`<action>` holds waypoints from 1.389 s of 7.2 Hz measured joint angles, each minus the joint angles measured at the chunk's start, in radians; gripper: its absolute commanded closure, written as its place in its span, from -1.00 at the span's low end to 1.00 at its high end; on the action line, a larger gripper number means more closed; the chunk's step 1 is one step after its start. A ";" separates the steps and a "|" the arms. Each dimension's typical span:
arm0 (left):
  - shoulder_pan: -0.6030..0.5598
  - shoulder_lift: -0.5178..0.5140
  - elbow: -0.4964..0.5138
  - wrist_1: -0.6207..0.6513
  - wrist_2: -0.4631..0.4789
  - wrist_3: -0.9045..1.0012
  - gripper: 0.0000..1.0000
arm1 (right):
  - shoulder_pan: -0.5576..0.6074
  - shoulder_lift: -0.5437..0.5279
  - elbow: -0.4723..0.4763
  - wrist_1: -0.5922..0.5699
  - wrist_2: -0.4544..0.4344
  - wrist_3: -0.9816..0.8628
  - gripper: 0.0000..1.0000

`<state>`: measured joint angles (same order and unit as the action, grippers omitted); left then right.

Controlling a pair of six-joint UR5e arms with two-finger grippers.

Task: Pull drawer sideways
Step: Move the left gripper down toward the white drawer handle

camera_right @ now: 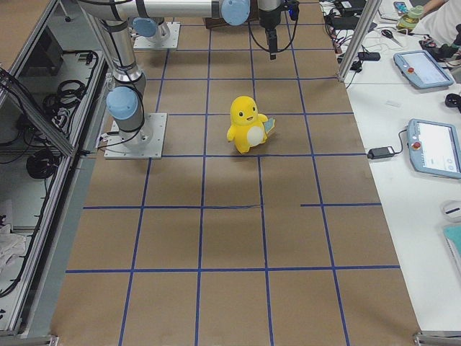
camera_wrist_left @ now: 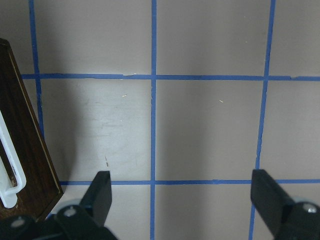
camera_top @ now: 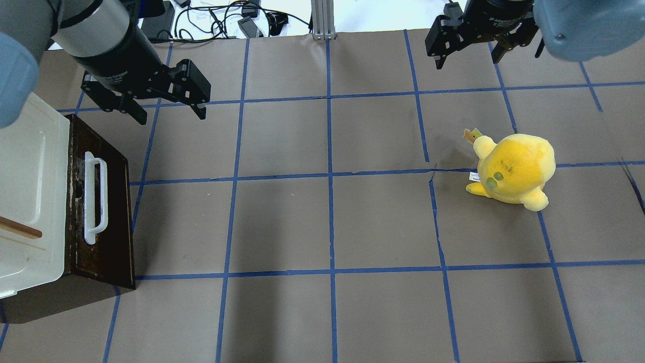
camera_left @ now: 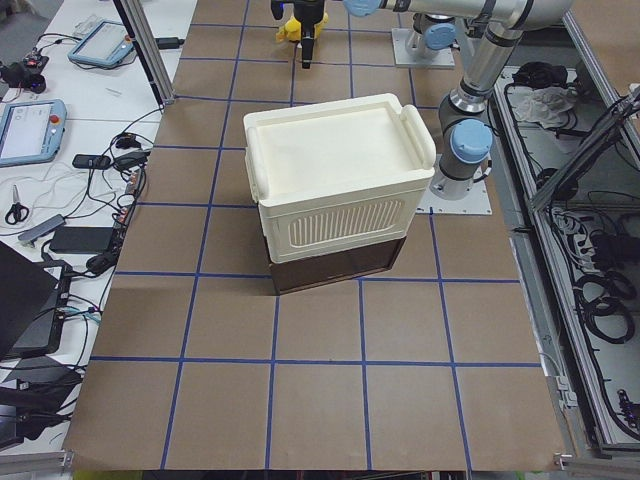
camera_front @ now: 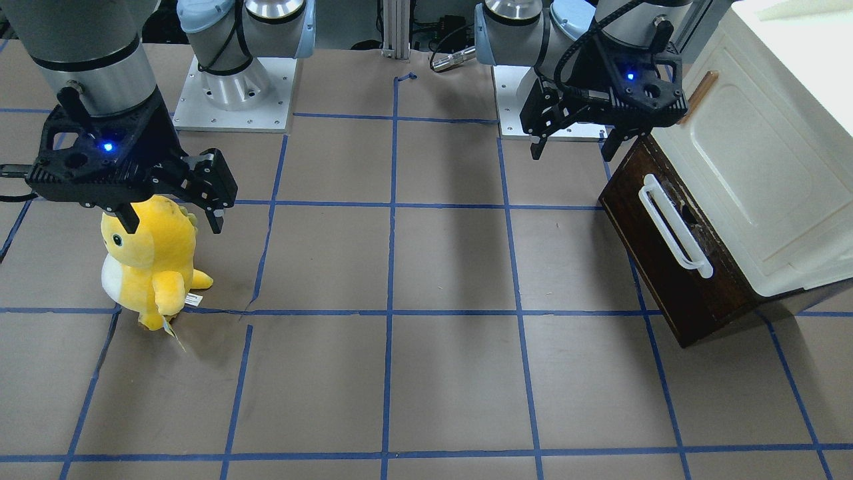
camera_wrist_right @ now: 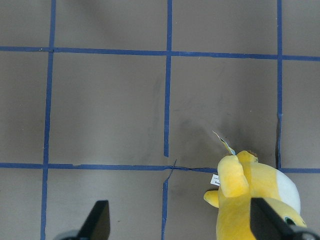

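Observation:
The drawer has a dark brown front and a long white bar handle. It sits under a cream-white cabinet at the table's left end and shows no pale interior. It also shows in the overhead view and at the left edge of the left wrist view. My left gripper is open and empty, above the table just off the drawer's end corner, not touching it. My right gripper is open and empty above a yellow plush.
A yellow plush toy stands on the right half of the table. The brown table paper has a grid of blue tape. Both arm bases stand at the robot's edge.

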<state>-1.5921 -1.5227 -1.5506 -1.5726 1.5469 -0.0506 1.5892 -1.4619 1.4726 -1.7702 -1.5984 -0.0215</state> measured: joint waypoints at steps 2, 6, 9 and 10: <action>0.001 0.004 -0.001 0.000 0.002 0.000 -1.00 | 0.000 0.000 0.000 0.000 0.000 0.000 -1.00; 0.000 0.003 -0.014 0.007 0.003 -0.019 -1.00 | 0.000 0.000 0.000 0.000 0.000 0.000 -1.00; -0.006 -0.068 -0.107 0.048 0.037 -0.171 -1.00 | 0.000 0.000 0.000 0.000 0.000 0.000 -1.00; -0.007 -0.094 -0.150 0.087 0.080 -0.188 -1.00 | 0.000 0.000 0.000 0.000 0.000 0.000 -1.00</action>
<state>-1.5992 -1.6170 -1.7006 -1.4855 1.6267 -0.2390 1.5892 -1.4618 1.4726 -1.7702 -1.5984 -0.0214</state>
